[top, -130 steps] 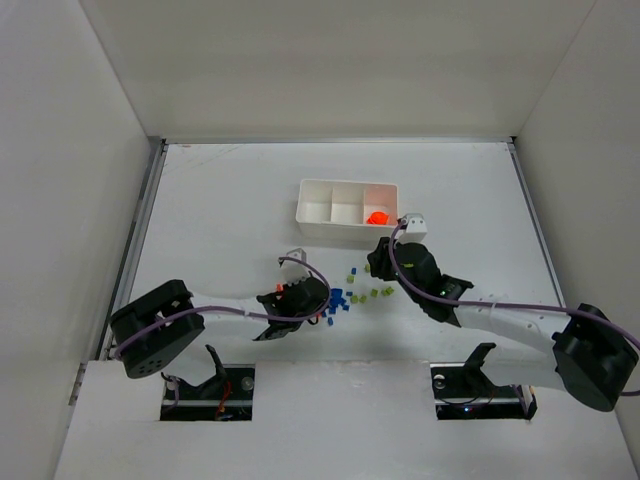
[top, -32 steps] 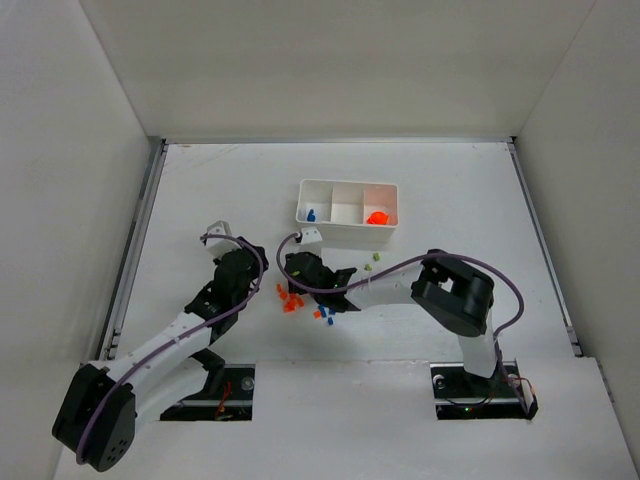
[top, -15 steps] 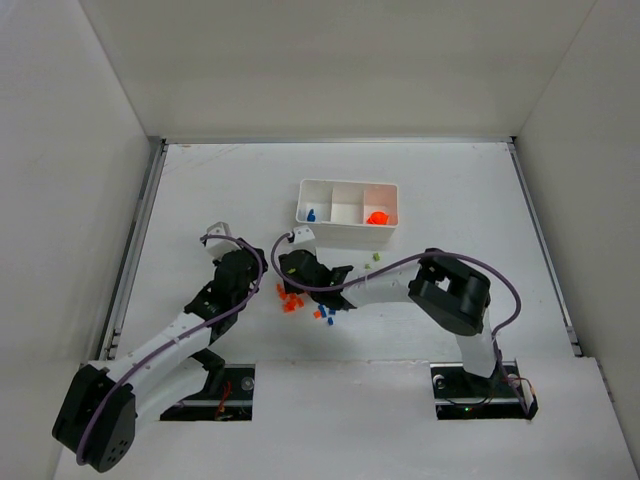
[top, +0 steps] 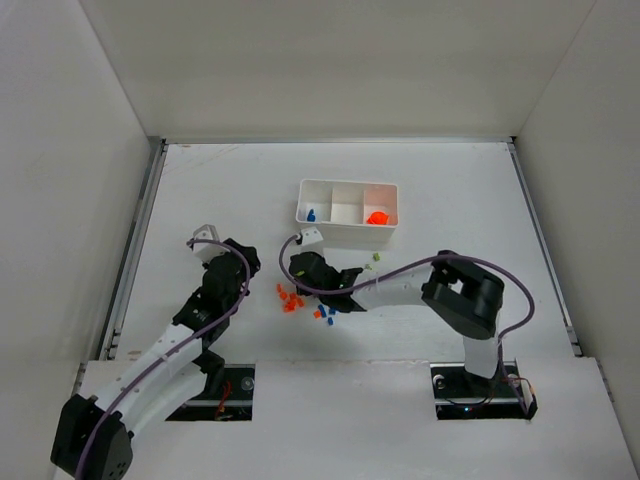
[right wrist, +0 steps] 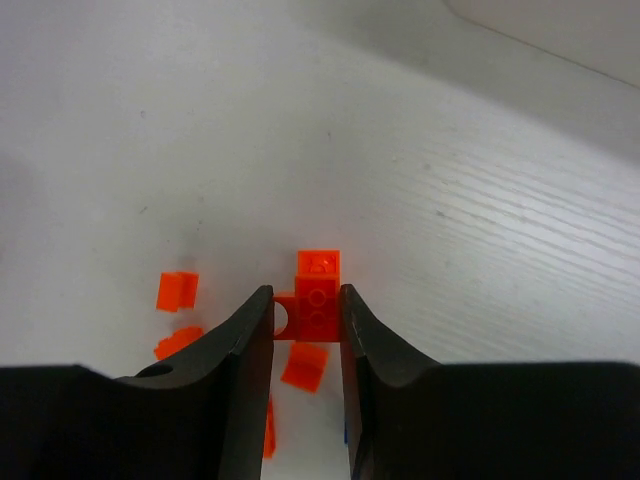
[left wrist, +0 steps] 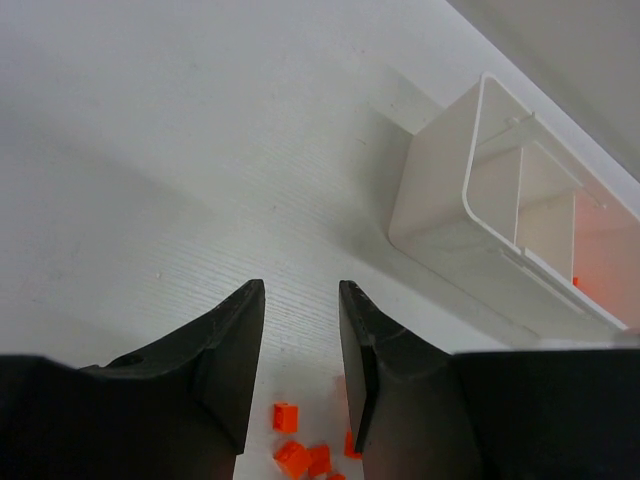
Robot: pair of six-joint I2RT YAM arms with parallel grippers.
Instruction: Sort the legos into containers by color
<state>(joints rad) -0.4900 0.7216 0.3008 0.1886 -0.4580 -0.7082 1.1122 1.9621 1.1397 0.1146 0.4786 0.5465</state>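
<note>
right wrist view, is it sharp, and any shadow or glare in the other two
Right wrist: the orange brick and the table grain are sharp, while the dark fingers are soft-edged. Left wrist: a soft shadow darkens the near table, and the tray's far end glows orange. Top: the light is even, and the loose bricks are only specks.

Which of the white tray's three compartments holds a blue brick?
The left compartment: one blue brick lies in it. The middle compartment looks empty, and the right compartment holds orange bricks.
</note>
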